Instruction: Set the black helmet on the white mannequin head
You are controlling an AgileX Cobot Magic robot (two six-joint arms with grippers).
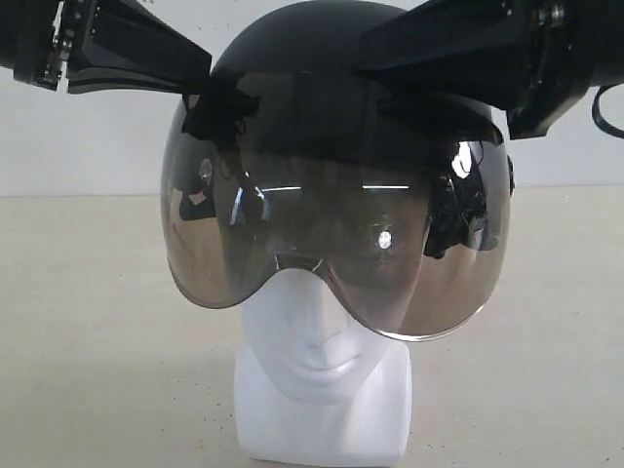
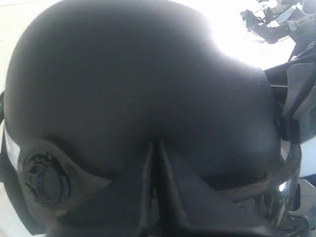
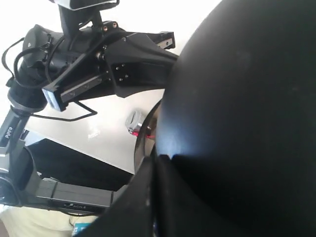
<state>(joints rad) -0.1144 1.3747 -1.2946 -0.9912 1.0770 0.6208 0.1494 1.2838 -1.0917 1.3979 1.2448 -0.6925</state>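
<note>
The black helmet (image 1: 322, 49) sits over the top of the white mannequin head (image 1: 320, 366). Its smoky visor (image 1: 331, 234) covers the face down to the nose, and the mouth, chin and neck base show below. My left gripper (image 1: 200, 80) rests against the helmet's upper left side, fingers nearly together. My right gripper (image 1: 380, 54) rests against the upper right side the same way. In the left wrist view the helmet shell (image 2: 138, 84) fills the frame beyond the left gripper (image 2: 154, 147). In the right wrist view the shell (image 3: 247, 98) lies against the right gripper (image 3: 157, 159).
The head stands on a beige table (image 1: 88, 341) in front of a white wall (image 1: 97, 136). In the right wrist view the left arm (image 3: 118, 69) reaches in from the far side, and a small silver and red object (image 3: 133, 122) lies on the table below it.
</note>
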